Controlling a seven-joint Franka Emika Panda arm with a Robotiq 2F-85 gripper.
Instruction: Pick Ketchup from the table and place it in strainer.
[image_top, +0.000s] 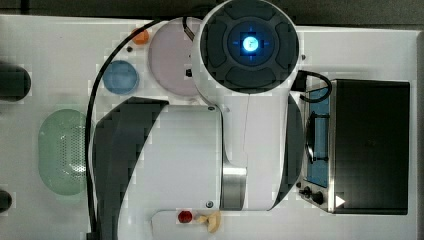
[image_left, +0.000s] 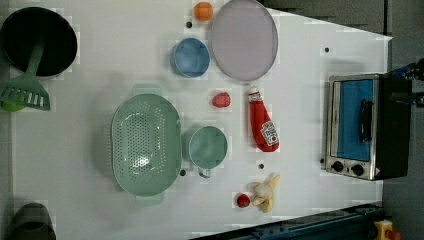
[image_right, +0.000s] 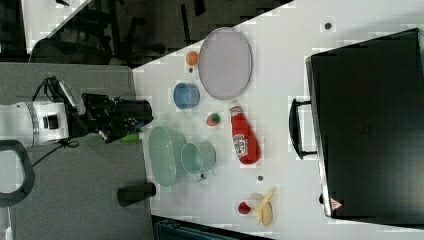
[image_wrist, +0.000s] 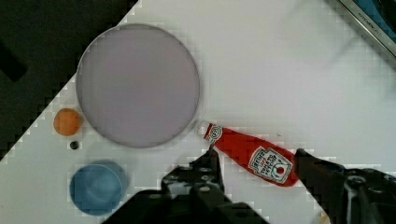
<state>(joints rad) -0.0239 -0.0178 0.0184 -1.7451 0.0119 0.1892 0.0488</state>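
In the left view, going from left to right, a black bowl (image_left: 39, 41) stands at the top corner of the white table (image_left: 85, 125), with a green slotted spatula (image_left: 27, 86) leaning out of it. Next comes the strainer (image_left: 145, 145), a pale green oval basin with many small holes, and a smaller round green cup (image_left: 206, 146) touches its right side. Above them is a blue bowl (image_left: 190, 57), and a small orange ball (image_left: 203, 11) lies near the table's far edge. Beside these is a large grey-lilac plate (image_left: 243, 39). A red strawberry (image_left: 221, 100) lies between the blue bowl and the green cup. Just to the right of it the Ketchup (image_left: 262, 126) lies flat on the table, its white cap pointing to the plate, well apart from the strainer. Lower down, a small round red fruit (image_left: 243, 200) lies next to a peeled banana (image_left: 265, 192). At the left view's right stands a toaster oven (image_left: 365, 125) with a blue door and 2 knobs. In the wrist view the gripper (image_wrist: 257, 161) hangs above the Ketchup with its 2 fingers (image_wrist: 208, 165) apart, 1 on each side of the bottle and nothing between them is clamped. In the right view the gripper is high above the table, seen against the grey floor.
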